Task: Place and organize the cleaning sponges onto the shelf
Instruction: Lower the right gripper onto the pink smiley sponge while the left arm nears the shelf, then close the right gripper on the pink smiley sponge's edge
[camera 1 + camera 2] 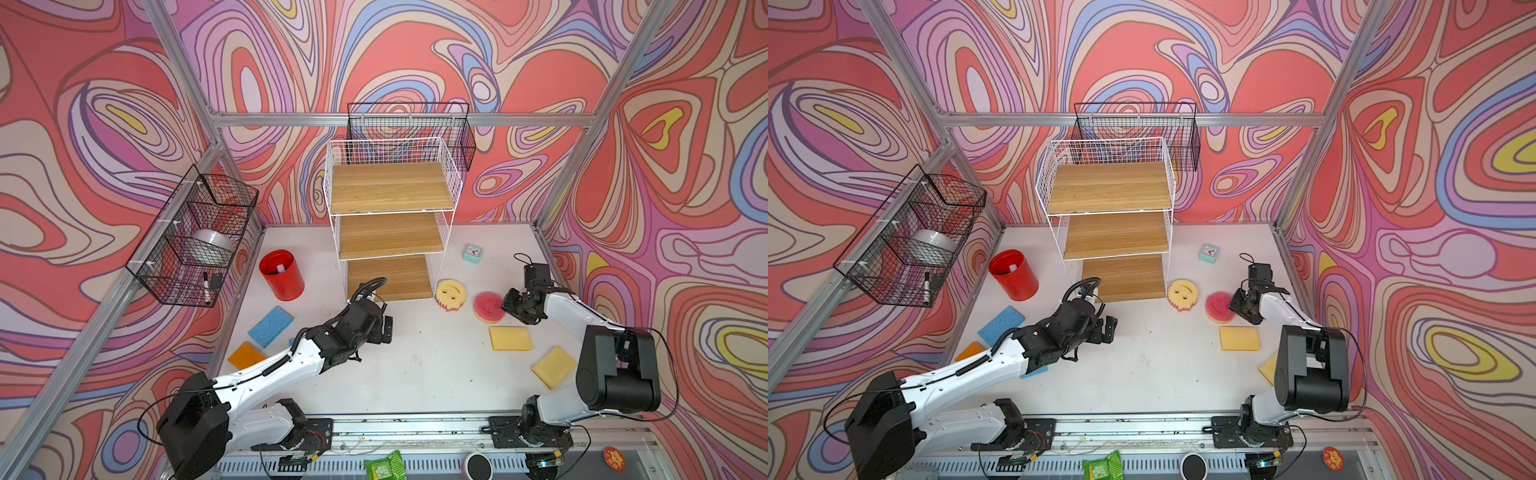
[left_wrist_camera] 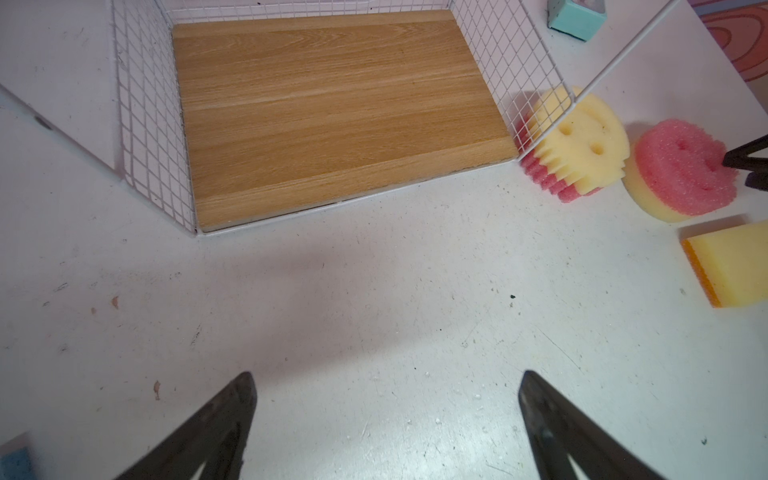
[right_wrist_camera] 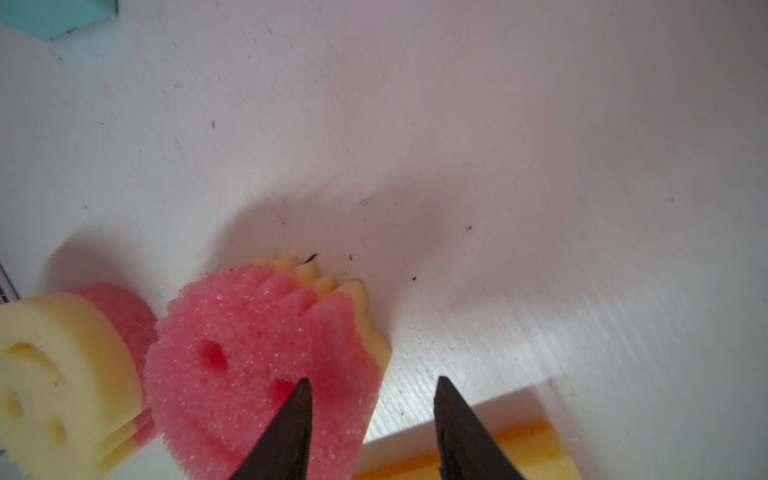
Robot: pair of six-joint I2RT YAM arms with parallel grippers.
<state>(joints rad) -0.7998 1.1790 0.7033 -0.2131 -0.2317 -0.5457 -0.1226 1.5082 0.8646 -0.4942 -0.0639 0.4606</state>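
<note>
Two round smiley sponges sit side by side on the white table [image 1: 415,374], right of the shelf [image 1: 390,189]: the yellow-faced sponge [image 1: 450,293] just beside its wire side, the pink-faced sponge [image 1: 489,306] further out. Your right gripper [image 3: 372,379] is at the pink one, jaws partly apart, one fingertip [image 3: 291,415] on its face, the other past its rim, clamping nothing. You have bare tabletop before the bottom board [image 2: 332,116]; your left gripper [image 2: 386,374] hovers there, spread wide, empty.
</note>
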